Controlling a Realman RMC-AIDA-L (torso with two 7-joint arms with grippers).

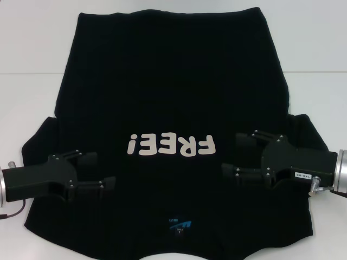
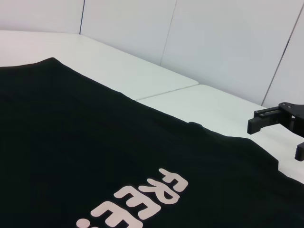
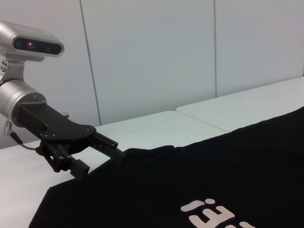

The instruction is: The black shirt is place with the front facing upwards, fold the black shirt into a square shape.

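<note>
Black shirt (image 1: pixel 168 97) spread flat, front up, filling most of the head frame from top edge to bottom edge. White "FREE!" lettering (image 1: pixel 171 145) sits centre-low, reading upside down in this view. Small blue neck label (image 1: pixel 179 225) at bottom centre, so collar is at the bottom edge and hem at the top. Short sleeves flare toward lower left and lower right. Not folded yet.

Bright, even light; the black shirt (image 1: pixel 168 97) shows almost no fold detail.
</note>
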